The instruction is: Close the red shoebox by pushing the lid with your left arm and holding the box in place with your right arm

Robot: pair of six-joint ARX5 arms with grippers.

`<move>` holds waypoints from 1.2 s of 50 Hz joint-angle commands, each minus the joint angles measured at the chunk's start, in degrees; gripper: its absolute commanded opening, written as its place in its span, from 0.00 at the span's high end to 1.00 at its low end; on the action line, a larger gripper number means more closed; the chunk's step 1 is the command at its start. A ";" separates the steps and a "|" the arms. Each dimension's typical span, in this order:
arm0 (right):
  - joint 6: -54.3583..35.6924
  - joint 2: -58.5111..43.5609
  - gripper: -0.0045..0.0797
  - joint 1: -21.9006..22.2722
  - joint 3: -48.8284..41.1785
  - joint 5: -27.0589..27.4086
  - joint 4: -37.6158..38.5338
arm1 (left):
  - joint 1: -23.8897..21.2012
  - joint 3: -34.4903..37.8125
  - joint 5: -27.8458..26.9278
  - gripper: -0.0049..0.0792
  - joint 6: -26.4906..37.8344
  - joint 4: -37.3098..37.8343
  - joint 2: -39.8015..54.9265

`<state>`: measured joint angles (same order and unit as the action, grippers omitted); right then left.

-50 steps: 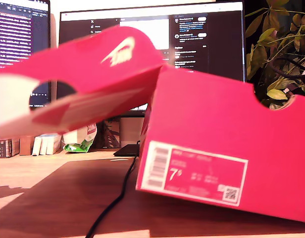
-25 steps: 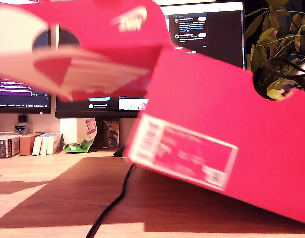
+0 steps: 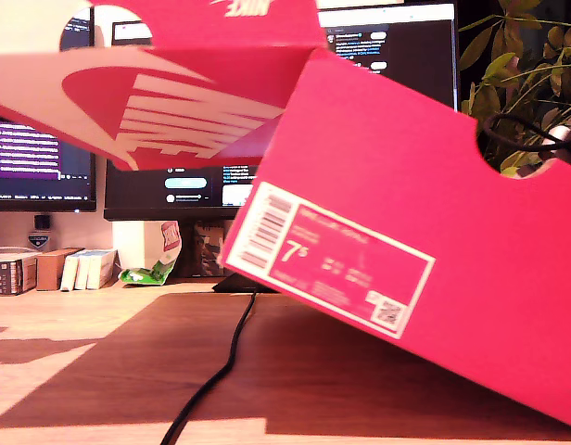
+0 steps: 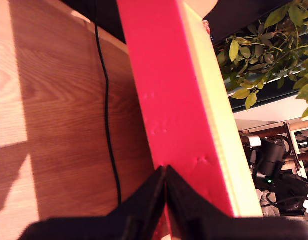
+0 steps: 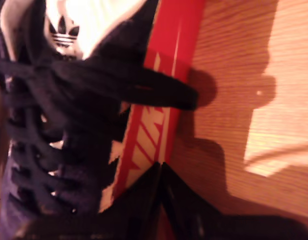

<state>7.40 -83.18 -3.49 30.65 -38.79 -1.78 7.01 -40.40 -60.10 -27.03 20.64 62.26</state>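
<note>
Closest to its own camera, my first hand (image 4: 165, 172) has its two black fingers pressed together on a thin red card wall that is cream on the inside. It looks like it is pinching that wall, but I cannot tell if it is the side of the box or part of the lid. My second hand (image 5: 161, 167) also has its fingers squeezed onto a red edge with white letters, right beside a dark shoe (image 5: 59, 125) with black laces that lies inside the box. In the exterior view, a black cable (image 3: 221, 362) runs across the front of the wooden counter (image 3: 72, 324). To the right of it is the red shoebox (image 3: 434, 213). It is tipped: the end with the white label (image 3: 327, 260) is up in the air, and the other end goes down toward the exterior view's right. The lid (image 3: 193, 102) is wide open, held high above the box on the exterior view's left, so its outside with the big white logo shows. So I think the job is not done yet. The box needs to sit flat on the counter, and then the lid has to swing all the way down over the shoe. Farther back are some small boxes (image 3: 58, 269), two dark screens (image 3: 397, 56) and a leafy plant (image 3: 522, 74).
</note>
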 commanded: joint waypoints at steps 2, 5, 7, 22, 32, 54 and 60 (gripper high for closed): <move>-0.42 -0.61 0.96 -1.33 0.37 -1.14 0.22 | -1.73 -0.42 -1.40 0.96 -0.04 -0.04 -0.50; -0.42 -0.61 0.96 -1.42 0.37 -1.14 -0.04 | -1.73 -0.98 -1.44 0.96 -0.07 0.00 -0.50; -0.42 -0.61 0.96 -1.55 0.37 -1.11 -0.22 | -1.70 -1.51 -1.44 0.96 -0.07 0.02 -0.52; -1.25 -0.61 0.96 -1.88 0.37 -1.11 -0.22 | -1.97 -8.66 -1.62 0.96 -0.02 1.95 -0.79; -1.25 -0.61 0.96 -1.88 0.37 -1.11 -0.20 | -2.78 -11.98 -1.62 0.96 -0.09 2.10 -0.79; -1.22 -0.61 0.96 -2.27 0.37 -1.16 0.48 | -12.68 -12.87 2.23 0.96 -3.41 -1.57 -0.76; -1.25 -0.61 0.96 -2.86 0.37 -1.14 0.50 | -15.50 -12.90 3.28 0.96 -5.95 -4.74 -0.76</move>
<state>6.33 -83.18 -4.56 30.65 -38.76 -1.83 -6.63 -54.89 -56.86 -31.92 15.40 60.77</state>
